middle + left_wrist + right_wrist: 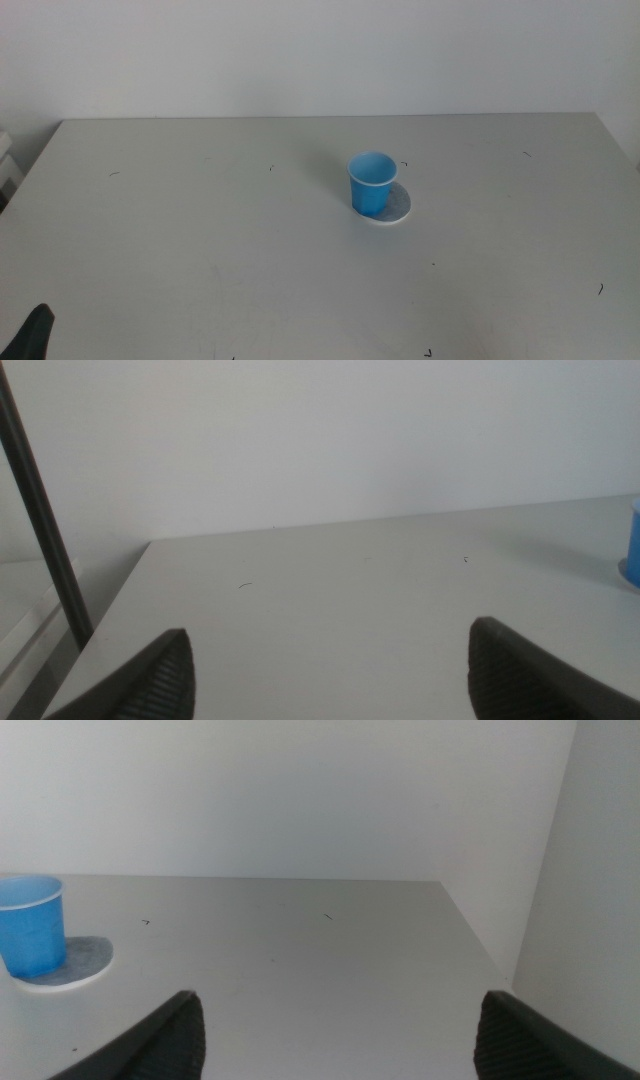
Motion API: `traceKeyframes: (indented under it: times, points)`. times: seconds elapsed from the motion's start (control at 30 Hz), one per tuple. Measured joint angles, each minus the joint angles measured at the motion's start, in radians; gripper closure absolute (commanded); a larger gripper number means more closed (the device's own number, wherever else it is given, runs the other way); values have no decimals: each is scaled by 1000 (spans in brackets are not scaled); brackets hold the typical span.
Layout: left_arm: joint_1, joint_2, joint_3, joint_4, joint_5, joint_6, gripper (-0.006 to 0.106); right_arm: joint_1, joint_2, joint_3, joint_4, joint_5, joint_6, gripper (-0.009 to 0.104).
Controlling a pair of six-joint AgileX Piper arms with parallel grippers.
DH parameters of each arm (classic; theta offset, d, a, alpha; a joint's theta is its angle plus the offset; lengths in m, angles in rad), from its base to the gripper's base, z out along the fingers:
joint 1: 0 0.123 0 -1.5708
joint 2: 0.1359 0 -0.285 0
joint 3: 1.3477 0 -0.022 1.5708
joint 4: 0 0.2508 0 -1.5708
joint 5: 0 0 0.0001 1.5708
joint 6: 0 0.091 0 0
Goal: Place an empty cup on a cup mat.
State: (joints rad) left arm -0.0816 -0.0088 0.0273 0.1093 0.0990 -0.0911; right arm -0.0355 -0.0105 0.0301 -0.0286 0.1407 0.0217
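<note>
Standing upright on the table [200, 240], the cup [371, 183] sits on the cup mat [398, 205], a little right of the table's centre in the middle view. It is not centred on the disc: the cup covers the mat's 9 o'clock side, and a crescent of speckled grey shows from about 1 to 5 o'clock. The cup's mouth faces up, pale inside, nothing visible in it.

From the right wrist view the cup [31, 924] and the cup mat [85, 958] show again, the cup resting on the disc's edge region with bare mat beside it. The left wrist view catches only a blue sliver of the cup [634, 540] at the frame's border.

Nothing stands close to the pair (only a few tiny dark specks dot the surface). A white wall [320, 50] rises behind the table's far edge.

Left gripper [330, 665]: jaws spread wide, holding nothing, raised over the table and well apart from the cup; its dark tip peeks in at 7 o'clock of the middle view. Right gripper [340, 1030]: jaws likewise spread apart and empty, also well away from the cup.
</note>
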Motion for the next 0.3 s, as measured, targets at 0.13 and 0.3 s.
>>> traceKeyframes:
  times: [0.13, 0.3]
  points:
    - [0, -4, 0, 0, 11, 0, -5, 0, 0, 0, 0, 0, 0, 1]
    - [0, -4, 2, 0, 22, 0, -5, 0, 0, 0, 0, 0, 0, 1]
